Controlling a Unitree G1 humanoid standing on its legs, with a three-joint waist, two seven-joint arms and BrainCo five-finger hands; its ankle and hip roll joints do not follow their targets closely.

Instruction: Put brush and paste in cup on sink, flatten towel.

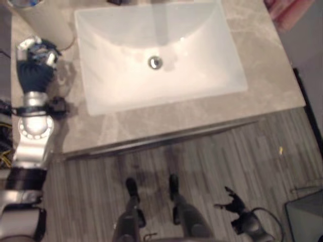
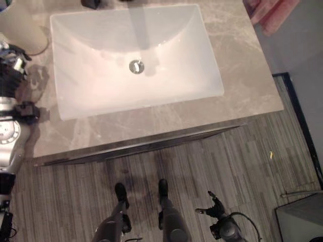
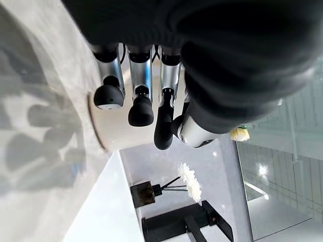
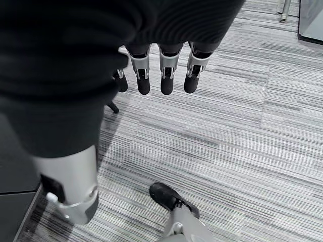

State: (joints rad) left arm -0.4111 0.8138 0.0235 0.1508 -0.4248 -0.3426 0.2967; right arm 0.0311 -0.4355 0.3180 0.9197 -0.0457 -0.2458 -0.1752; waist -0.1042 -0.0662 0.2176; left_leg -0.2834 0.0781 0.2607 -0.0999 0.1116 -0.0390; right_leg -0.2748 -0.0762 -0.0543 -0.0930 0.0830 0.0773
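Countertop [image 1: 262, 75]: cup [image 1: 43, 17] just beyond left hand [image 1: 35, 63], fingers relaxed.

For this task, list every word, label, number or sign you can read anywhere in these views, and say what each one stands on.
None: no legible text in any view.
Cup, sink, countertop: plain, no markings visible.
Pink towel at the counter's far right corner: no label visible.
Left hand and right hand: no print can be made out.
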